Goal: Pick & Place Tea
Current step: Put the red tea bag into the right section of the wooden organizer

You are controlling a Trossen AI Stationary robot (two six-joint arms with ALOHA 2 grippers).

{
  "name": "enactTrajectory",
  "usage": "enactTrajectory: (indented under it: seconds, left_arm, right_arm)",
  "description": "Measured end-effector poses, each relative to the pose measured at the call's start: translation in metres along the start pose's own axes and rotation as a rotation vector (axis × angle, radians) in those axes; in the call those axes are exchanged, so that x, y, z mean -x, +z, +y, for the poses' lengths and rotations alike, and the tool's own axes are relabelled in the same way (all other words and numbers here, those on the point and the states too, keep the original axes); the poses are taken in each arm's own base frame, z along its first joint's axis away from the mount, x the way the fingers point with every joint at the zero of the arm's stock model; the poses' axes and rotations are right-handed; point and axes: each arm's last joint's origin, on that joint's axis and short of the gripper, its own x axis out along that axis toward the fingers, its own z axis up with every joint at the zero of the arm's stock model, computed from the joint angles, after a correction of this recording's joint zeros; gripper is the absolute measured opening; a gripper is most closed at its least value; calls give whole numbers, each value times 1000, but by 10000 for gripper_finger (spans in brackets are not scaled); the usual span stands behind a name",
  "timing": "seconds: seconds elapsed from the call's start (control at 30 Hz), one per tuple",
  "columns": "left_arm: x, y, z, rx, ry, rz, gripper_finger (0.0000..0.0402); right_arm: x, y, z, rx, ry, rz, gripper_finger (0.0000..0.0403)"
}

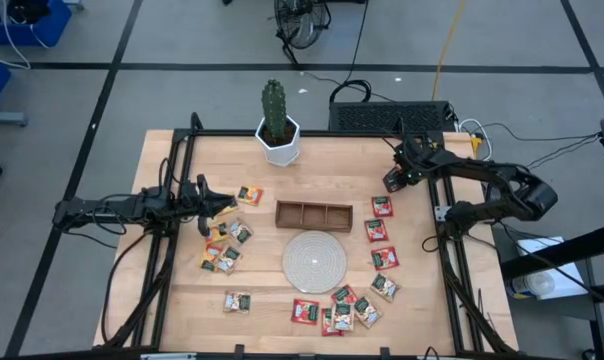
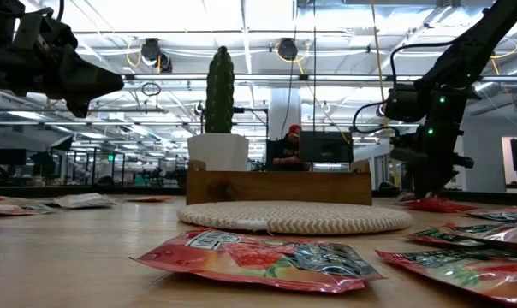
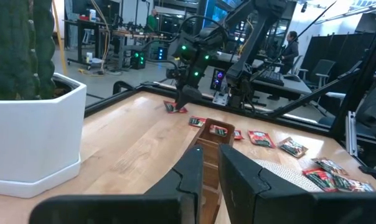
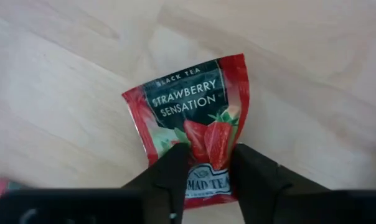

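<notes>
Currently the right pincer [image 4: 210, 163] is down on the worktop [image 1: 312, 180] at its far right corner, its two fingers either side of one red strawberry tea sachet [image 4: 194, 127] lying flat on the wood. The fingers are narrowed against the sachet's lower edge, closing on it; the sachet is not lifted. In the high view this sachet [image 1: 391, 183] lies at the corner, apart from the others.

Remaining tea sachets lie loose on the wood: a column of red ones [image 1: 380, 232] right of the round woven mat [image 1: 313, 261], a cluster [image 1: 344, 308] at the near edge, and a yellow-and-green group [image 1: 226, 245] on the left. None touch the mat.

Wooden tray [image 1: 313, 214], three compartments, sits just behind the mat; it is empty.

Left pincer [image 1: 225, 205] hovers above the left group, fingers nearly pressed together, holding nothing.

Potted cactus [image 1: 276, 122] stands at the far edge, centre.
</notes>
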Motion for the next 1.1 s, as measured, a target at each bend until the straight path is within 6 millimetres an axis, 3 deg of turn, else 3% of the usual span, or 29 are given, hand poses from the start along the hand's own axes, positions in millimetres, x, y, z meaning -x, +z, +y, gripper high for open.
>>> enactTrajectory:
  seconds: [0.33,0.5,0.87,1.0,1.1]
  left_arm:
    - [0,0,0,0,0,0,51]
    - [0,0,0,0,0,0,51]
    - [0,0,0,0,0,1,51]
    - [0,0,0,0,0,0,51]
    - [0,0,0,0,0,1,51]
  right_arm:
    - [20,1,6,39,42,-117,11]
    - [39,2,19,98,108,-260,3]
    - [91,-20,78,287,314,-606,1]
    - [99,-39,103,344,335,-711,0]
    - [94,-57,118,373,380,-783,0]
